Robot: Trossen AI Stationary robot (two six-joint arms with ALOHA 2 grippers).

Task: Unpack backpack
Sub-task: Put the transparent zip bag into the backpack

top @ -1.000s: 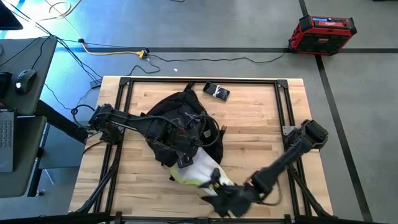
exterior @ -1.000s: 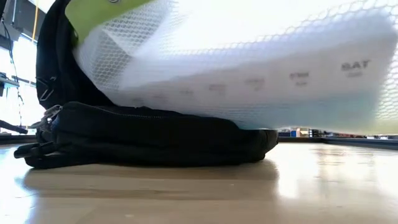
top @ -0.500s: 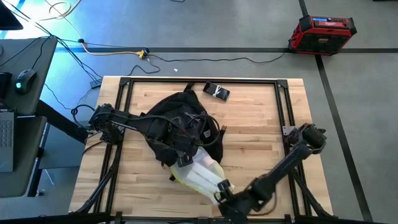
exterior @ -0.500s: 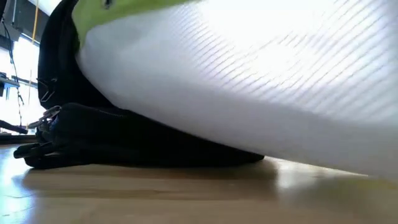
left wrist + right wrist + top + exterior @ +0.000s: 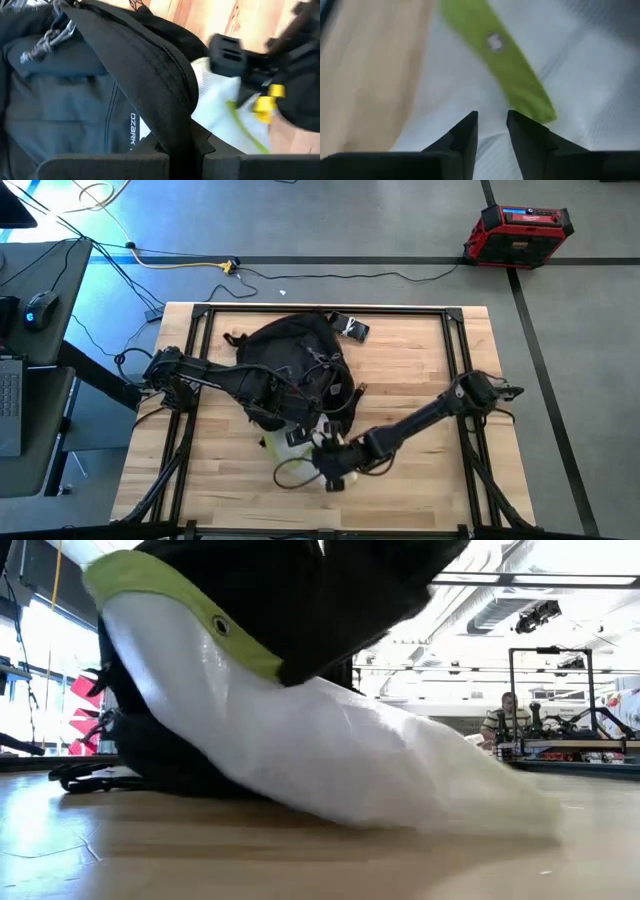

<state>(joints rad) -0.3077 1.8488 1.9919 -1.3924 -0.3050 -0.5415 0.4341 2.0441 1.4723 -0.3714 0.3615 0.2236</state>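
White mesh pouch (image 5: pixel 300 442) lay against the backpack (image 5: pixel 292 360).
Left gripper (image 5: pixel 290 415) clenched on backpack; right gripper (image 5: pixel 327 465) jaws narrowly apart, not yet pinching pouch; small black item (image 5: pixel 350 328) near the table (image 5: pixel 420 370) far edge.

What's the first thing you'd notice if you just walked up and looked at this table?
Probably the big black backpack slumped in the middle of the wooden table, with a white mesh bag trimmed in bright green spilling out of its near side. The right gripper reaches in at that bag, while the left gripper is clamped shut on the backpack's fabric. A red case sits on the floor beyond the table.
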